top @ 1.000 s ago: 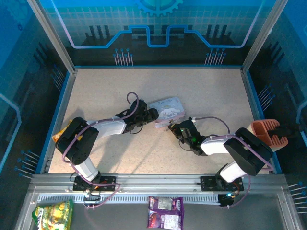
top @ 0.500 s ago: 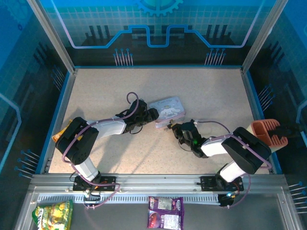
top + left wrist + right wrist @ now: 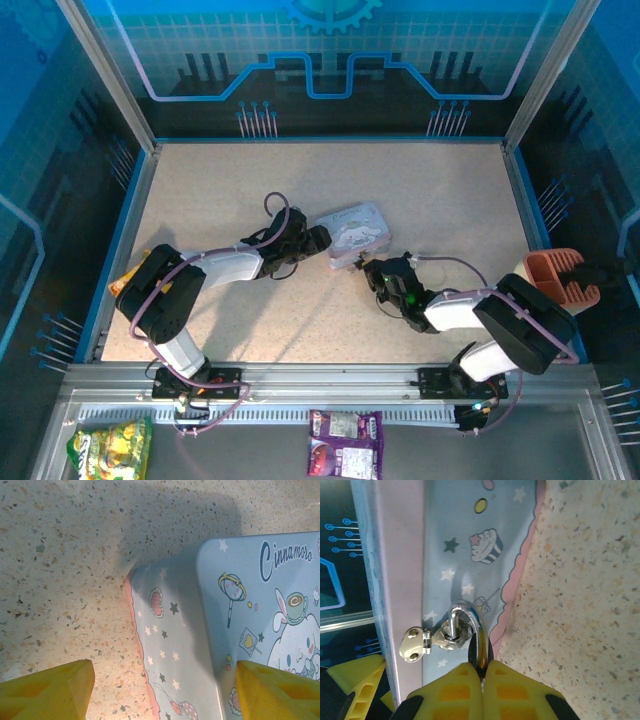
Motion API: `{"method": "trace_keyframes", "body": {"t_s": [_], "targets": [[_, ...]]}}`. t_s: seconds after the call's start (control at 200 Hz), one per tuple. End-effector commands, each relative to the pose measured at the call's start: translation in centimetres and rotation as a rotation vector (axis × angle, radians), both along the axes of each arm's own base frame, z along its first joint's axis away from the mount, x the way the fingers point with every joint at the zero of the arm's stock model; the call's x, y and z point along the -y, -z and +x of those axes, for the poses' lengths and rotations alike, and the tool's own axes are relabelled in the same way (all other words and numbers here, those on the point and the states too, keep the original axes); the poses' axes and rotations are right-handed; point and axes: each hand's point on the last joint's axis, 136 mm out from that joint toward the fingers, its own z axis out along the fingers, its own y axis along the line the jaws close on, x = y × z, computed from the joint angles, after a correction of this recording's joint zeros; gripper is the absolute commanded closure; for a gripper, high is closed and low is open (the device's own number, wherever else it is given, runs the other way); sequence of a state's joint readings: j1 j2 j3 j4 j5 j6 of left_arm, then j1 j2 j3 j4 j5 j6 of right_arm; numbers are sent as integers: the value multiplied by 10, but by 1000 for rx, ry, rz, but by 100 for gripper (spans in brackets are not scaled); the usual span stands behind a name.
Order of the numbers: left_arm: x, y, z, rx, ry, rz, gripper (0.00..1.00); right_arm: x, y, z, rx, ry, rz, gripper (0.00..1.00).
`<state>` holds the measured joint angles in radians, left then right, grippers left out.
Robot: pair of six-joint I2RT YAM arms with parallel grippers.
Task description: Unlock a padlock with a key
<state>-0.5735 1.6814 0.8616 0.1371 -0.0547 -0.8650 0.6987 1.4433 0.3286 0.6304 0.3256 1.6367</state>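
The pale blue cartoon tin (image 3: 352, 226) lies mid-table. The padlock (image 3: 481, 650) hangs from the tin's small metal hasp (image 3: 415, 644) by its silvery shackle (image 3: 465, 614). Its dark body is pinched between the yellow fingers of my right gripper (image 3: 482, 669), which is shut on it at the tin's near side (image 3: 372, 268). My left gripper (image 3: 165, 692) is open, one fingertip (image 3: 50, 690) over the table and the other over the tin's lid (image 3: 260, 610), at the tin's left end (image 3: 318, 240). The key is out of view.
An orange holder (image 3: 556, 272) sits beyond the table's right rim. A yellow packet (image 3: 122, 283) lies at the left rim. Snack bags (image 3: 344, 442) lie on the front ledge below the arm bases. Blue walls (image 3: 330, 140) ring the speckled table.
The tin and my right gripper with the padlock have shifted slightly to the right. The left gripper has stayed put.
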Motion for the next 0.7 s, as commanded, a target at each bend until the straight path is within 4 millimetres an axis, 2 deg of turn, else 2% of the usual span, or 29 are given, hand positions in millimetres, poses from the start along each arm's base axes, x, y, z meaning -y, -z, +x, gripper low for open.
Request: {"method": "trace_keyframes", "body": {"t_s": [0.0,0.115,0.355,0.505,0.595,0.695], "targets": [[-18,37,-20,-120,-12,100,26,27,2,0,-9,46,-258,100],[-18,36,-21,-118,-12,105,26,42,14,-8,-52,69,-313,100],[-16,37,-20,-120,-8,101,26,40,40,-14,-184,-11,-354,100],[-18,36,-20,-116,-8,110,26,51,49,-19,-249,9,-344,100],[-19,37,-21,-116,-9,112,26,59,59,-23,-312,35,-301,100],[-17,37,-20,-117,-6,106,26,57,68,-19,-356,39,-163,100]]}}
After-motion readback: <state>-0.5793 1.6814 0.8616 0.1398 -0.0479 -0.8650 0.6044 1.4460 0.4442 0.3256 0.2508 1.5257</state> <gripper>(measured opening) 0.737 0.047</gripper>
